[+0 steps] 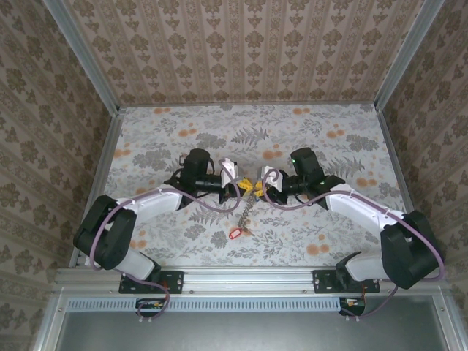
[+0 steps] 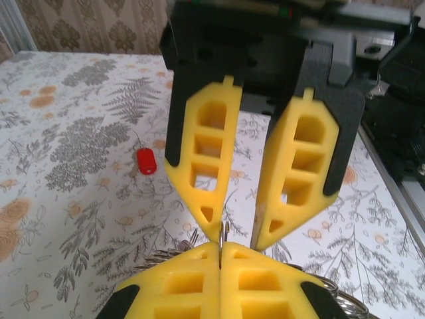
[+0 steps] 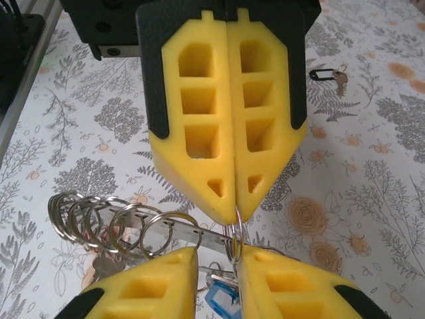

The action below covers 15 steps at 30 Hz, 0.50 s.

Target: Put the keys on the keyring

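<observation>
Two end effectors meet above mid-table (image 1: 329, 219). The left end effector (image 3: 234, 211) is pinched together on the keyring (image 3: 126, 218), holding one thin loop. The right end effector (image 2: 239, 238) has its fingers apart around that loop. A red-tagged key (image 2: 145, 161) lies farther back on the table.

Floral-patterned tabletop (image 1: 329, 146); damask-papered walls (image 1: 241, 44) enclose it; aluminium rail (image 1: 248, 281) in front.

The worktop (image 1: 329, 219), printed with grey leaves and orange flowers, carries a red-tagged key (image 1: 235, 233) and a dark-tagged key (image 3: 327, 74).
</observation>
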Each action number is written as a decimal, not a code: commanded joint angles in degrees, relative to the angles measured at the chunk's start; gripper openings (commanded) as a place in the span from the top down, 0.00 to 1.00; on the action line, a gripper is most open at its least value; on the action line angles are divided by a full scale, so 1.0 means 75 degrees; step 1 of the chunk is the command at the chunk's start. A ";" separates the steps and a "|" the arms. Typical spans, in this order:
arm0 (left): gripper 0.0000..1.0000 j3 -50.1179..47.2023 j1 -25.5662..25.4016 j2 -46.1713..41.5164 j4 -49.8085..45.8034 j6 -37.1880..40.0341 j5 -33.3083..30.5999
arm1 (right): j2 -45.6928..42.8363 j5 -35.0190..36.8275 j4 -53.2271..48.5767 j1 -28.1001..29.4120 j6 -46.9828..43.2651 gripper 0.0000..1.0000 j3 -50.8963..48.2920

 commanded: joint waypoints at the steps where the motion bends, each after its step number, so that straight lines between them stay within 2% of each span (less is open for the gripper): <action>1: 1.00 -0.0132 0.0113 -0.0099 0.1512 -0.0775 0.0263 | -0.0157 -0.0320 0.0974 -0.0047 0.0431 0.77 -0.0247; 5: 1.00 -0.0217 0.0125 -0.0099 0.1799 -0.1028 0.0356 | -0.0211 -0.0291 0.1740 -0.0147 0.0824 0.81 -0.0527; 10: 1.00 -0.0332 0.0125 -0.0103 0.2065 -0.1234 0.0303 | -0.0392 -0.0321 0.1938 -0.0226 0.0987 0.84 -0.0612; 15: 1.00 -0.0425 0.0123 -0.0087 0.2438 -0.1491 0.0249 | -0.0495 -0.0403 0.2217 -0.0278 0.1201 0.81 -0.0707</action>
